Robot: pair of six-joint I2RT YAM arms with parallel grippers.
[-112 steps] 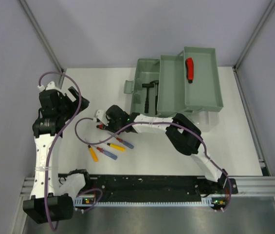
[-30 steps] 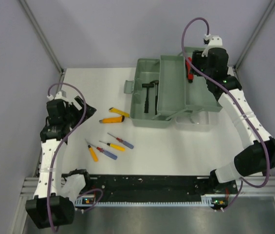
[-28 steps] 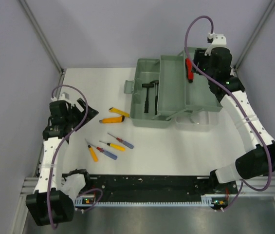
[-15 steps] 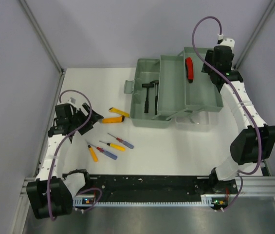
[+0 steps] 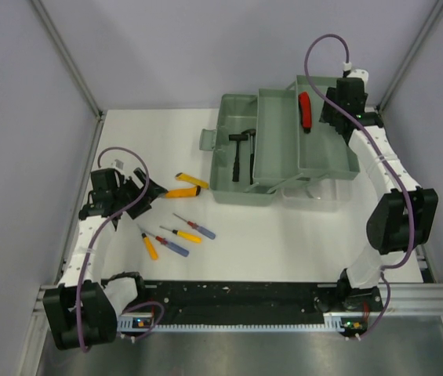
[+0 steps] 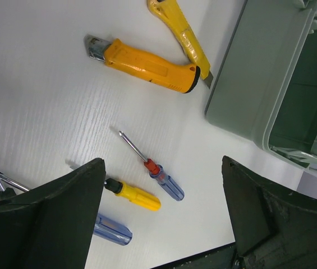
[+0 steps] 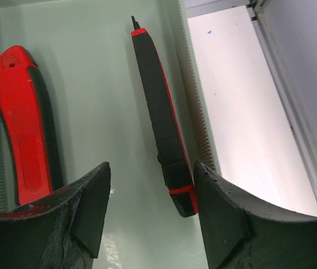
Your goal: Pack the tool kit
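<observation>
The green toolbox [image 5: 241, 168] stands open, its lift-out tray [image 5: 327, 160] swung to the right. A red-handled knife [image 5: 305, 111] lies in the tray, also in the right wrist view [image 7: 26, 140]. A black-and-red tool [image 7: 161, 106] lies beside it. My right gripper [image 5: 335, 110] hangs open over the tray [image 7: 150, 224], with the black-and-red tool's end between its jaws, near the right finger. My left gripper [image 5: 147, 190] is open and empty [image 6: 164, 224] above the screwdrivers [image 6: 166, 182]. Two yellow utility knives [image 6: 147, 67] lie left of the box.
A black hammer [image 5: 243, 153] lies in the toolbox's lower compartment. Several screwdrivers [image 5: 183, 234] lie in a row on the white table [image 5: 284, 243], in front of the yellow knives [image 5: 180, 191]. The black rail [image 5: 237, 301] runs along the near edge. Grey walls enclose the table.
My right arm has swung from the tools at the table's left over to the toolbox tray, and the black-and-red tool now lies there. My left gripper has come closer to the yellow knives.
</observation>
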